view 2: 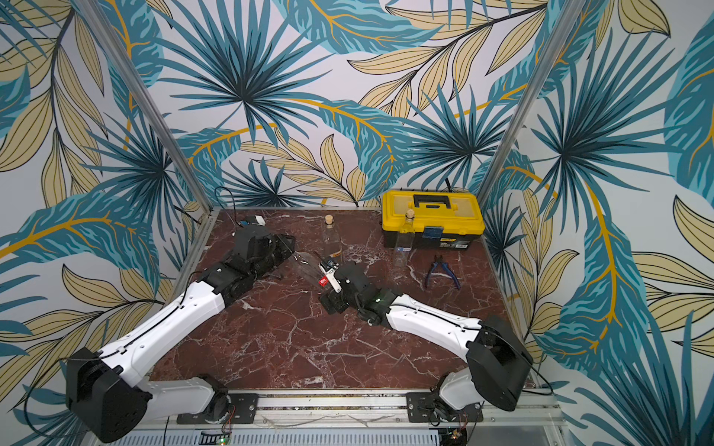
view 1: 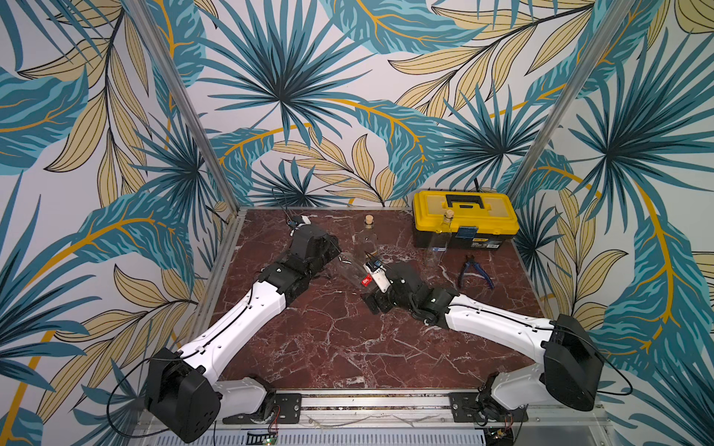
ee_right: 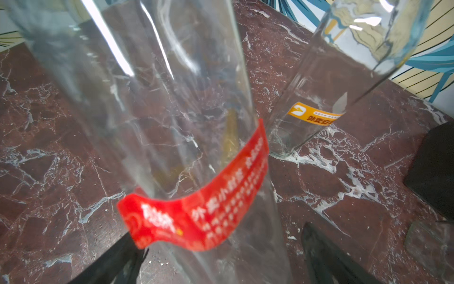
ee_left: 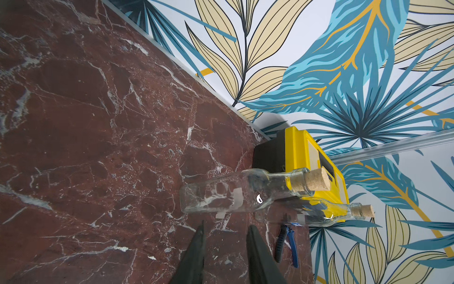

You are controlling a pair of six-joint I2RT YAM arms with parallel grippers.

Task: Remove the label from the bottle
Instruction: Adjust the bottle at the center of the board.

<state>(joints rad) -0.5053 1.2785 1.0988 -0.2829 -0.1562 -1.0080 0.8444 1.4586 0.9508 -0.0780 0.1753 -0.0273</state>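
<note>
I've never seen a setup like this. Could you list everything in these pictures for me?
Bottles: three, clear glass; red-labelled bottle tilted at centre, corked bottle upright behind it, second corked bottle upright at right rear.
Labels: three; red label on the tilted bottle, one end lifted; orange label on the corked bottle behind; blue-and-white label on the bottle at right rear.
Toolbox: one, yellow and black, back right corner.
Pliers: one, blue handles, lying before the toolbox.
Table: one, red-brown marble.
Walls: blue and tan leaf wallpaper.
Left arm, right arm: two, white and black, from the near corners.
Left pincer: black, closed at the tilted bottle's neck.
Right pincer: black, open, straddling it by the red label.
</note>
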